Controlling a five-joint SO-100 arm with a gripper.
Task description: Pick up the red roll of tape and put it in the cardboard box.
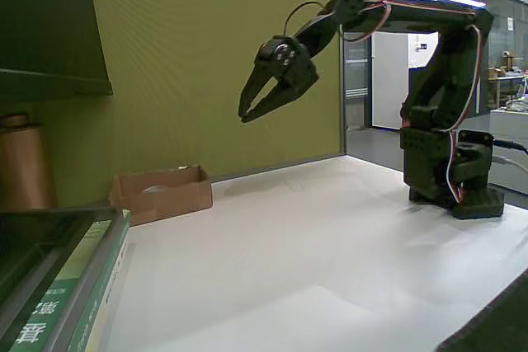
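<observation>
One cardboard box [162,193]: low, brown, corrugated, rectangular, short flaps upright; long axis ran left to right along the far wall, at the far left of the white table [330,261]. A pale curved shape showed inside it; whether this was the red roll of tape could not be told. One dark arm [445,113], base at the right, reached left. One claw [246,113]: raised well above the table, tips pointing down-left, fingers slightly parted, holding nothing. One brown cylinder [25,166], far left. Green wall [206,55] behind.
</observation>
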